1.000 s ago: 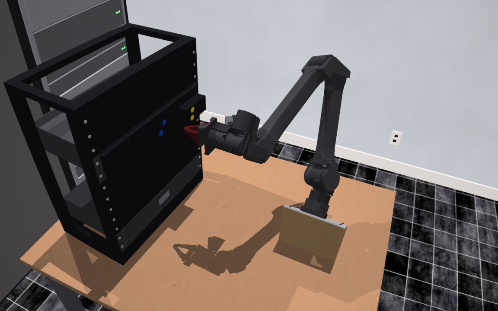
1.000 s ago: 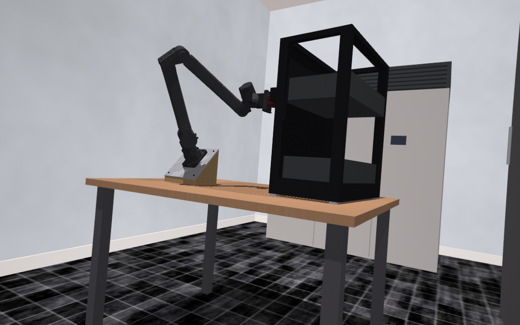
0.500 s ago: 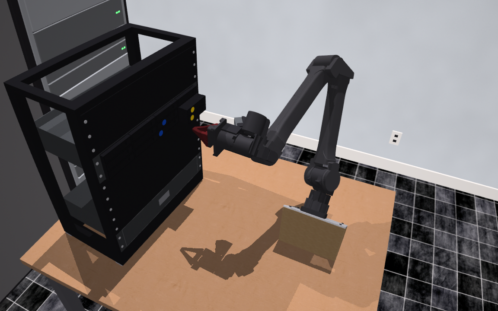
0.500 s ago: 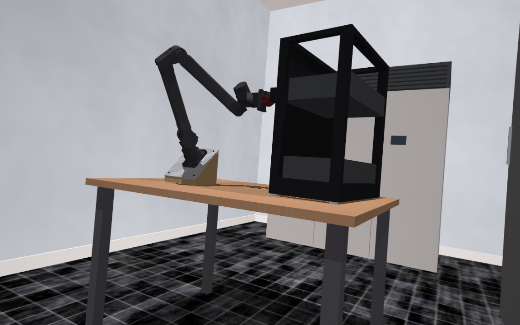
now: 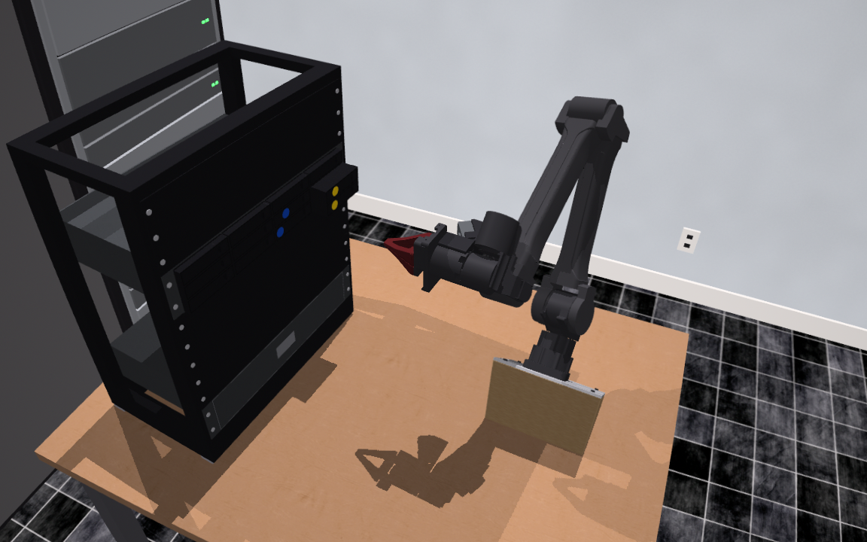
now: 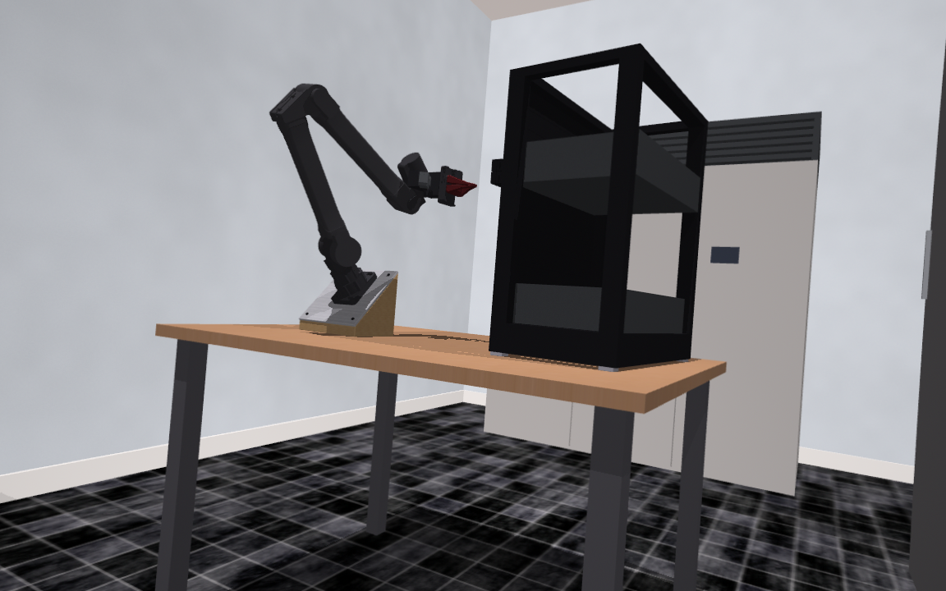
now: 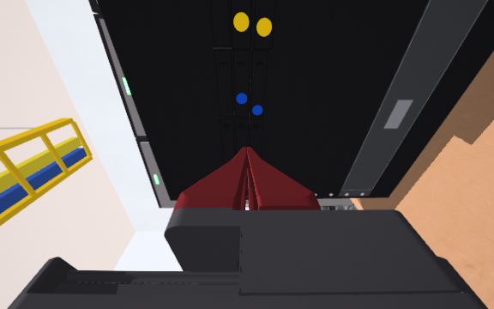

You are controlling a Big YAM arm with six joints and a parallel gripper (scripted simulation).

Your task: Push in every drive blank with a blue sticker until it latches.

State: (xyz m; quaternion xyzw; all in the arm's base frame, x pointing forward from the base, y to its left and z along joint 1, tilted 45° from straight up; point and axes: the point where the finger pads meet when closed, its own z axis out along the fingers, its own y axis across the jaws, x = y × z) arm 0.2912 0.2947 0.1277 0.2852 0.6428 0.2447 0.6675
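Wood table [image 5: 369, 404]: tan top carrying the rack at one end and the arm's wedge-shaped mount at the other
Black rack [image 5: 174, 168]: open-framed, upright, flat on the table, its dark front panel facing the arm
Arm [image 5: 558, 202]: folded high at the elbow, wrist level and aimed at the upper front of the rack
Gripper [image 5: 397, 248]: red fingers clenched together to a point with nothing between them; it hangs in open air, apart from the rack face
Yellow-sticker blanks [image 5: 334, 196]: a pair at the rack's far edge, visibly standing proud of the front; these are to be left alone
Blue-sticker blanks [image 5: 282, 222]: two, one above the other, toward the middle of the front, seemingly flush with the bays around them, so my judgement is that they may already be seated; a latch cannot be confirmed from these views
Blue stickers [image 7: 249, 104]: in the wrist view they sit above the fingertips, with the yellow pair further up
Risk: the rack is loose, so a high, hard or off-axis push on its front could slide or tip it; a stray pass near the protruding yellow pair could shove in the wrong blanks
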